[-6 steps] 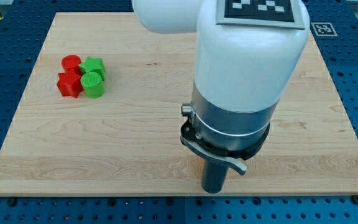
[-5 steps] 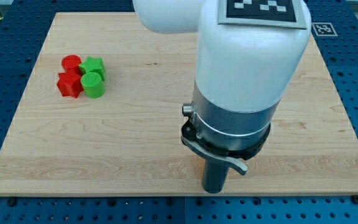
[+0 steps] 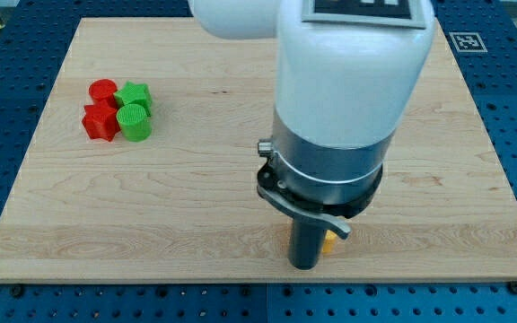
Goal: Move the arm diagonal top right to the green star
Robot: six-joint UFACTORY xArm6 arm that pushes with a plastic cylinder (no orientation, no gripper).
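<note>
Tip low on the board, green star far off at upper left

Rod is standing upright near the view's bottom edge of the wooden board (image 3: 240, 135), a little right of centre, and my tip (image 3: 305, 266) is resting at the board's surface. It is a bare rod end, with nothing that opens or closes and nothing held. A small yellow block (image 3: 328, 240) is peeking out just beside the rod on the view's right; its shape is mostly hidden, and I cannot tell whether it is touching the rod. The white and grey arm body (image 3: 344, 99) is filling the middle of the view above the tip.

Four blocks are sitting in a tight cluster well apart from the tip, toward the view's upper left. Two are green: the green star (image 3: 135, 94) at the cluster's upper right, and a green cylinder (image 3: 134, 121) just below it. Two are red: a red cylinder (image 3: 103, 90) at the upper left, and a red star (image 3: 100, 120) below it. That is making five blocks in all, counting the yellow one. The green star is lying up and to the view's left of my tip.
</note>
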